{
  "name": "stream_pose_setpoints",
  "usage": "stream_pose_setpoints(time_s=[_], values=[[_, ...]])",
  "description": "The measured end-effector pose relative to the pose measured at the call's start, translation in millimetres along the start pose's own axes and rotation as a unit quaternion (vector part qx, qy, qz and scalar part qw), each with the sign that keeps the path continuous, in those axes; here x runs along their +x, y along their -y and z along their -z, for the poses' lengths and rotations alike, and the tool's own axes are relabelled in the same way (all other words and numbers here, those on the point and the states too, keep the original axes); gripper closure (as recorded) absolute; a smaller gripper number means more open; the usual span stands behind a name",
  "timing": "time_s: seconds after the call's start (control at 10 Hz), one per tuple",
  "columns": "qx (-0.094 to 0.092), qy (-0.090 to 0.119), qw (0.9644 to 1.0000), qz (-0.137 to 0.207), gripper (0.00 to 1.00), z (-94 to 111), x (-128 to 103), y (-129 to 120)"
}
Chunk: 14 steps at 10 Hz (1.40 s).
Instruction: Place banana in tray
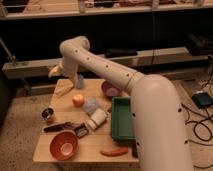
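Observation:
The pale yellow banana [63,89] lies on the far left corner of the wooden table [95,145]. My gripper [55,71] hangs well above and a little to the left of the banana, at the table's far left edge, and I cannot see that it touches it. The dark green tray [123,131] stands at the table's right side, partly behind my arm, and its visible part holds nothing.
A blue object [80,81] stands next to the gripper. An orange fruit [77,100], crumpled plastic [91,106], a white can [97,119], a purple bowl [111,90], a metal cup [47,114], an orange bowl [64,145] and a red sausage-shaped item [114,151] crowd the table.

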Motion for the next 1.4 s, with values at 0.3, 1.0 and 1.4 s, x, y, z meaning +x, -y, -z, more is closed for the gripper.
stream_pose_setpoints(time_s=[0.3, 1.0, 1.4], values=[[0.001, -0.005, 0.9999, 0.017, 0.2, -21.4, 5.0, 18.0], [-0.058, -0.052, 0.9957, 0.049, 0.2, -65.9, 22.5, 10.0], [-0.072, -0.05, 0.9948, 0.052, 0.2, -89.1, 31.4, 13.5]])
